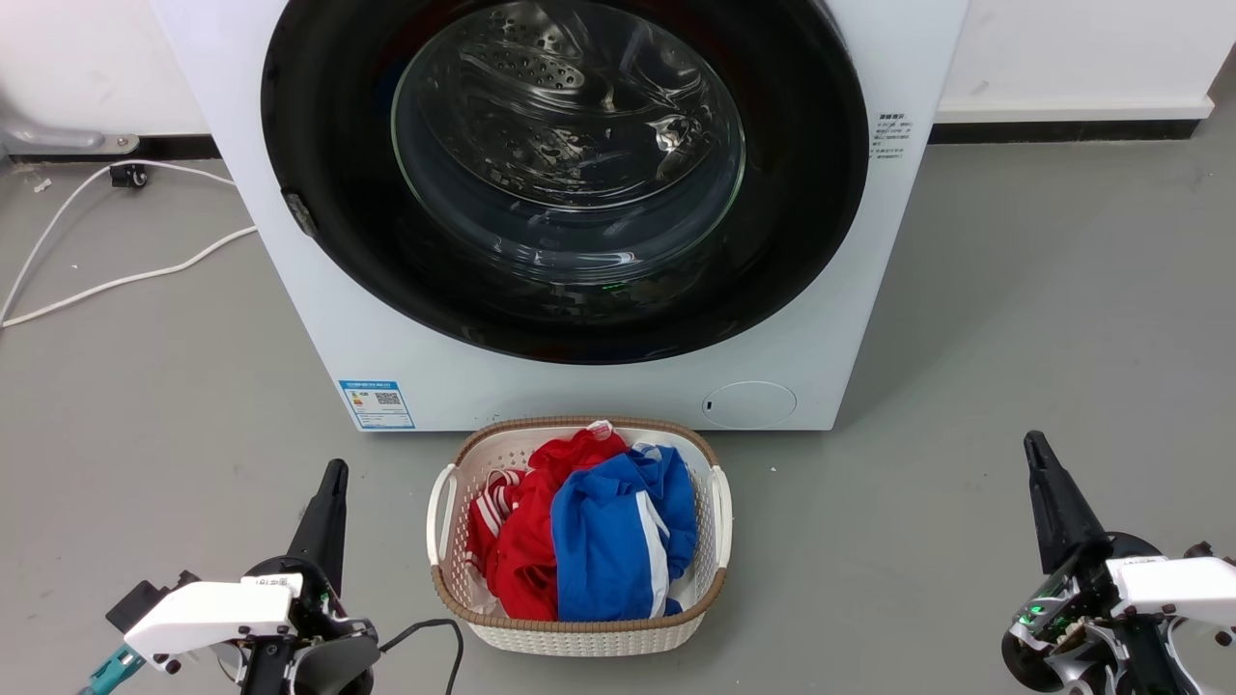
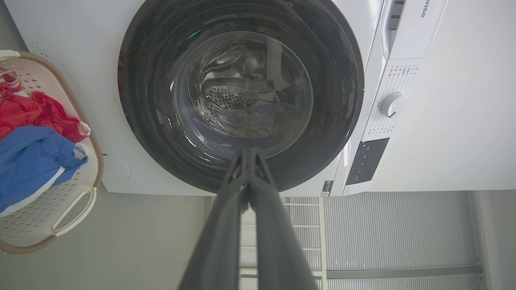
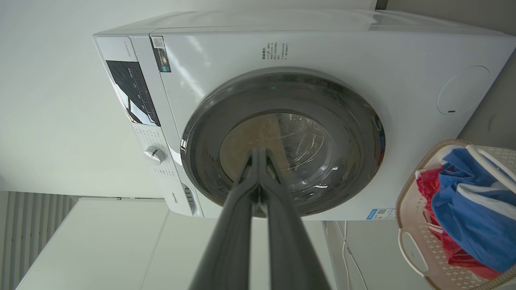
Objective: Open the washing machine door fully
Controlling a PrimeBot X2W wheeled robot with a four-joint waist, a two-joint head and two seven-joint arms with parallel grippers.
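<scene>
Head view, cut off: the top of the washing machine and the upper rim of the washing machine door run off the top edge. My arms are cropped at the bottom.
Head view, hard to make out: a small metal piece sits on the door's left rim. I cannot tell whether it is a hinge or a catch.
Floor and room: smooth grey floor, a white wall behind, and white cables trailing at the left.
Basket: a pale laundry basket stands just in front of the machine, holding red clothes and blue clothes.
Door: shut flat against the machine's front and facing me. It is round, so it has no long axis. The perforated drum shows through the glass.
Left claw: at the lower left, fingers pressed together on nothing, well apart from the door.
Right claw: at the lower right, likewise closed and empty.
Left wrist view: the scene lies sideways, with the basket cut off at the left and a white dial at the right. My joined fingertips overlap the door's rim.
Left wrist view, unclear: a grey ribbed surface beside the machine. I cannot tell what it is.
Right wrist view: the scene is turned the other way, with the dial at the left and the basket cropped at the right. My closed fingers hide part of the glass.
</scene>
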